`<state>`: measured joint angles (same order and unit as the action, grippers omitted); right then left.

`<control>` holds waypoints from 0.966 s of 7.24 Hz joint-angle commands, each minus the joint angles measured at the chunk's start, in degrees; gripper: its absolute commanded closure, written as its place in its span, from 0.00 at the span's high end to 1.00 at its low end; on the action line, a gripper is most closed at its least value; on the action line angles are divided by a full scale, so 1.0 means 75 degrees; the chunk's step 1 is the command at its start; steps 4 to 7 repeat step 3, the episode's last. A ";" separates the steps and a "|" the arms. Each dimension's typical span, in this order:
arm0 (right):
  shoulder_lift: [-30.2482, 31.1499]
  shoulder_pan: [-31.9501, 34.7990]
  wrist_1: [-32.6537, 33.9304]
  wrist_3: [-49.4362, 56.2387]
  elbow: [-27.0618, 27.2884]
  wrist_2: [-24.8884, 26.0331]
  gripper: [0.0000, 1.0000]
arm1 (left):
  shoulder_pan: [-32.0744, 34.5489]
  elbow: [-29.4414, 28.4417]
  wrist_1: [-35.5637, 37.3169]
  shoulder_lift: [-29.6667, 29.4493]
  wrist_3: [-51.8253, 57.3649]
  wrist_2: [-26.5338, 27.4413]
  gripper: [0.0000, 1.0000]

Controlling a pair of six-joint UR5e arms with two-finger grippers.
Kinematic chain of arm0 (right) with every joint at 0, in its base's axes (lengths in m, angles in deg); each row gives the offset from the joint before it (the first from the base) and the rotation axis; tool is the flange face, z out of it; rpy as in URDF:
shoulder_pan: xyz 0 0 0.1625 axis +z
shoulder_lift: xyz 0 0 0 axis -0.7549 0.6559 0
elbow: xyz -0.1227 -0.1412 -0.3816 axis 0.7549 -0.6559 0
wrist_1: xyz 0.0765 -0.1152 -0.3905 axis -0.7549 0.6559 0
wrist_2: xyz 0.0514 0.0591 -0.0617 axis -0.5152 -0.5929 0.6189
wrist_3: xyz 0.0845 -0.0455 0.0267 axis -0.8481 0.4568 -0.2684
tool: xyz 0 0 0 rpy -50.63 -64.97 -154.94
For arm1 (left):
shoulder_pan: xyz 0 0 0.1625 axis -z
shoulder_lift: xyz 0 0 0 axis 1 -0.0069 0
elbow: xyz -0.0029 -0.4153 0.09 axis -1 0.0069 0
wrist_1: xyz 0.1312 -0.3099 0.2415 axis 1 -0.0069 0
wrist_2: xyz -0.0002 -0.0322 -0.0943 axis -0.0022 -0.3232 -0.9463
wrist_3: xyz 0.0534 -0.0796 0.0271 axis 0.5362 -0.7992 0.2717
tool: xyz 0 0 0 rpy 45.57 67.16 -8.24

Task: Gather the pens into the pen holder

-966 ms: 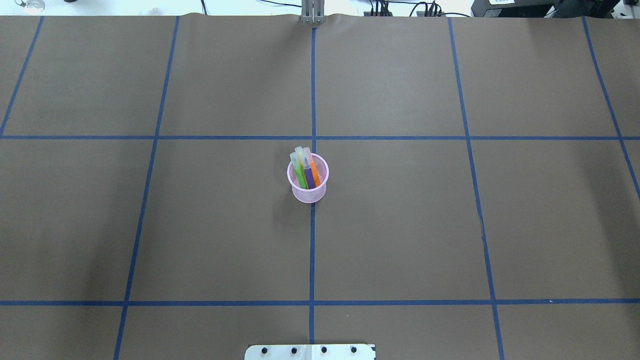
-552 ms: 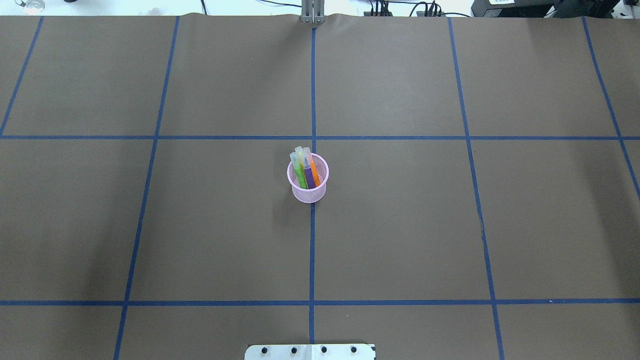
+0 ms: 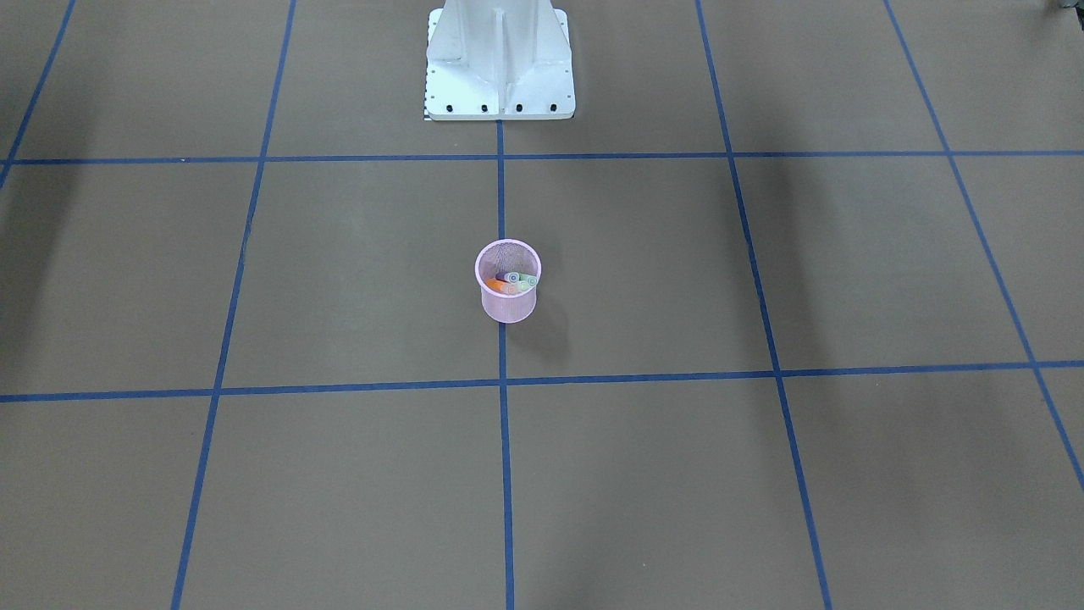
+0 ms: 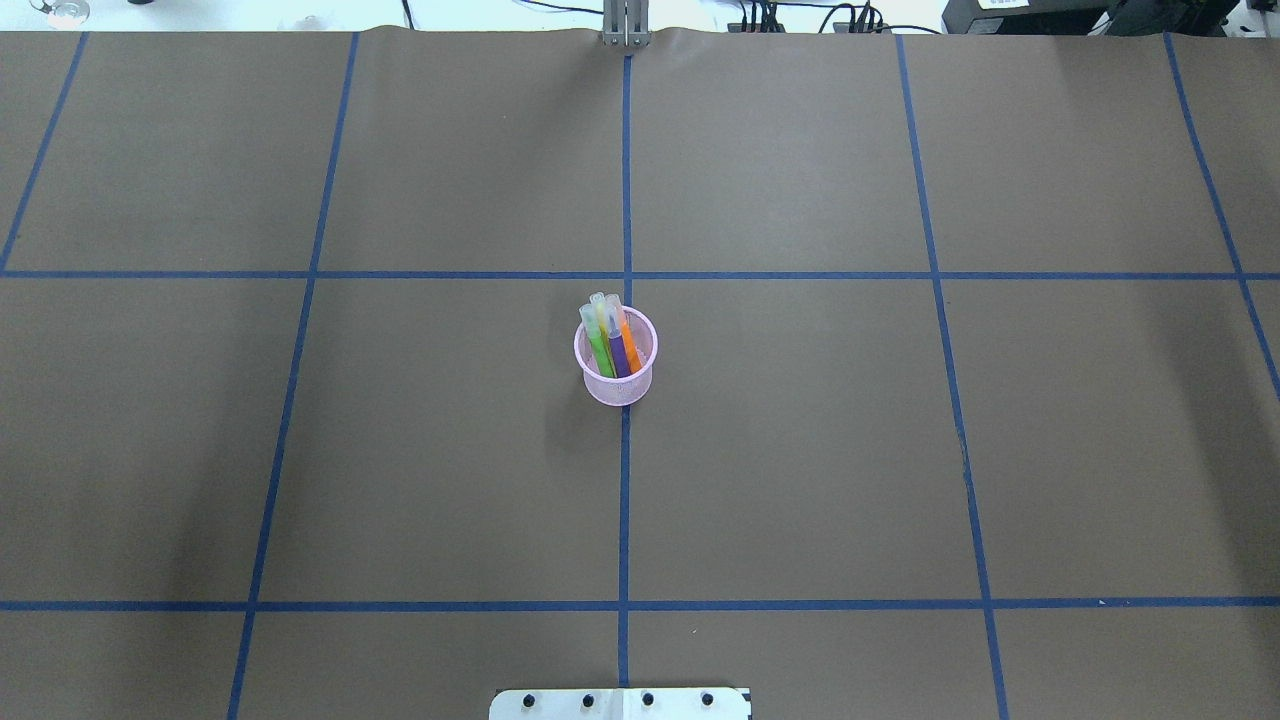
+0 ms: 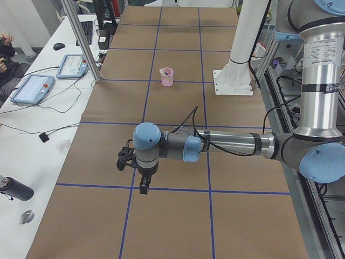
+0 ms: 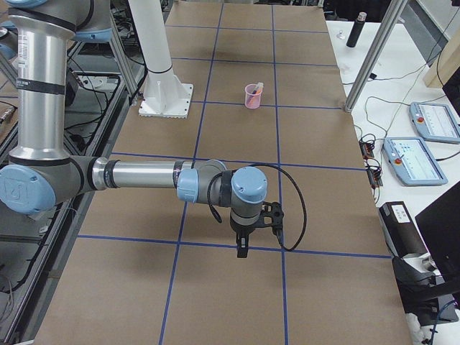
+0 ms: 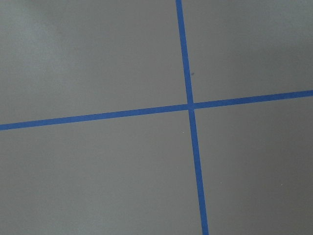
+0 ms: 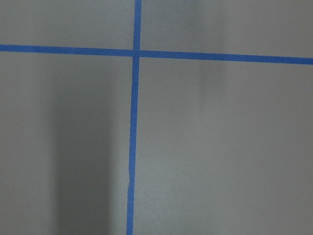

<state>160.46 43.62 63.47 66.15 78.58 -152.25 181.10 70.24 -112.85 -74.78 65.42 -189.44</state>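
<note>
Looking at the table [image 4: 800, 450], you find the pen holder [image 4: 616, 385] upright at its centre, all four pens [image 4: 612, 345] leaning inside. The left gripper [image 5: 141, 183] and right gripper [image 6: 243, 248] hang near opposite ends, seemingly parked because collecting looks finished; their opening can't be told.

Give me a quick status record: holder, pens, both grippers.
pen holder: upright on the table
green pen: inside holder
yellow pen: inside holder
purple pen: inside holder
orange pen: inside holder
left gripper: far from holder, over table, state unclear
right gripper: far from holder, over table, state unclear
task: looks complete
</note>
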 commanded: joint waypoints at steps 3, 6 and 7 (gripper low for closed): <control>-0.0010 0.0000 0.0000 0.0000 0.0069 0.0000 0.99 | 0.0000 -0.0006 0.0000 0.0000 0.0000 -0.0005 1.00; -0.0010 0.0000 0.0000 0.0000 0.0069 0.0000 0.99 | 0.0000 -0.0006 0.0000 0.0000 0.0000 -0.0005 1.00; -0.0010 0.0000 0.0000 0.0000 0.0069 0.0000 0.99 | 0.0000 -0.0006 0.0000 0.0000 0.0000 -0.0005 1.00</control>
